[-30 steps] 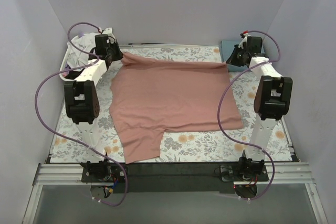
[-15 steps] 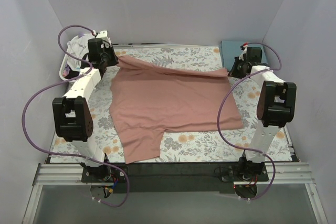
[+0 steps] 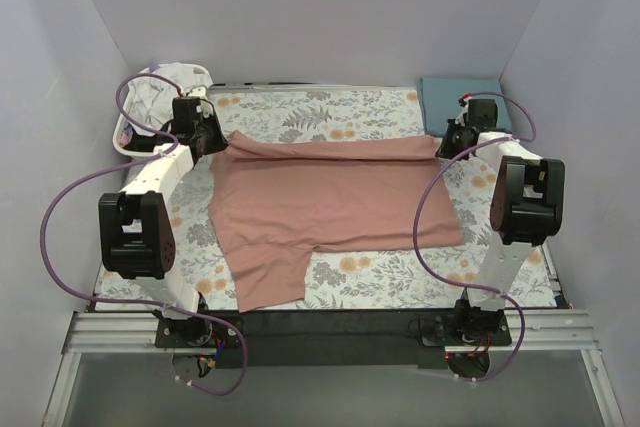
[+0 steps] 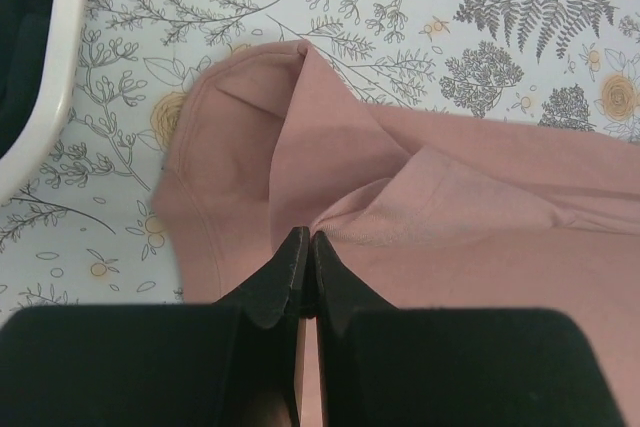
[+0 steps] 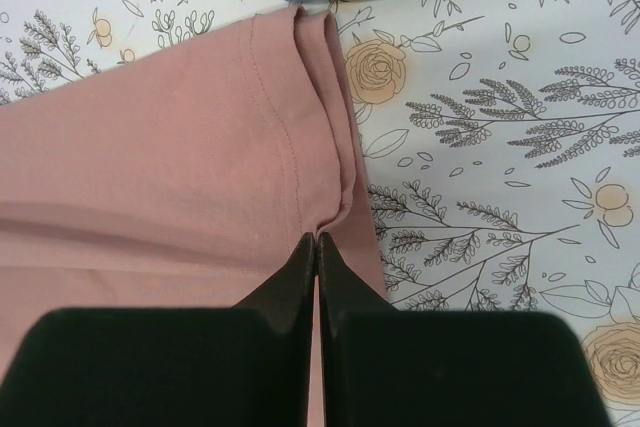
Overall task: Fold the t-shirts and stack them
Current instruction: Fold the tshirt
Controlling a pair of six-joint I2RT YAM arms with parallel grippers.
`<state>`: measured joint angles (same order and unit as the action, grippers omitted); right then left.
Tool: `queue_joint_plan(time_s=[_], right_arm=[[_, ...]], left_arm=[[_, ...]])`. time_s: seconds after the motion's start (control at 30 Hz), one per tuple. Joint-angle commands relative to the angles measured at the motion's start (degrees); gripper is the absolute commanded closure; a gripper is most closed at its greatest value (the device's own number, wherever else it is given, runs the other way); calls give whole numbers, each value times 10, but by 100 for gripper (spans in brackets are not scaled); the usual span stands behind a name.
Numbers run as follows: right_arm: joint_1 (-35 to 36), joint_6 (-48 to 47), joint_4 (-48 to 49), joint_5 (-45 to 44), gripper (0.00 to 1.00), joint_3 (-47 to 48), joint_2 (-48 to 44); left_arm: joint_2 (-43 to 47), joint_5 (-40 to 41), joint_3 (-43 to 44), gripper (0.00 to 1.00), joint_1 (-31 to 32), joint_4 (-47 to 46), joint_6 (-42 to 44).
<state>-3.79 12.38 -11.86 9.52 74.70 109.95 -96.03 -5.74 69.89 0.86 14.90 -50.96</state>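
Across the grey-and-orange floral table cloth we see a dusty-pink cloth t-shirt spread flat in the middle of the table, one sleeve trailing toward the near edge. Its far edge is doubled over itself into a narrow band. A white slatted plastic basket holding more laundry sits at the far left corner. A folded teal-blue cloth t-shirt lies at the far right corner, just beyond the pink one.

The left gripper has its jaws clenched on a pinch of pink fabric at the far left corner, near the basket. The right gripper is likewise clamped on the stitched hem at the far right corner.

We judge this to be the first fold, with the far edge being brought toward the near one. The next move calls for both arms to draw back evenly, holding the edge taut and level, then to lay it down square before letting go.
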Motion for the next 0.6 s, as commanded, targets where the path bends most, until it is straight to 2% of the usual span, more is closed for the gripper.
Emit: queue_joint_plan(time_s=[0.0,0.2,0.4,0.57], right_arm=[[-6,9,15,-17,99,-2,-40],[-7,8,16,-36,99,50,-53],[-9,3,-4,-29,99,159,0],[-9,3,-5,-28,99,95,-23]], left_arm=[[23,-3,-6,100,-3,11,-19],[4,-15,0,100,-3,13,-33],[-27,-34,48,100,-2,16,-45],[-18,-30,38,100,-2,20,-44]])
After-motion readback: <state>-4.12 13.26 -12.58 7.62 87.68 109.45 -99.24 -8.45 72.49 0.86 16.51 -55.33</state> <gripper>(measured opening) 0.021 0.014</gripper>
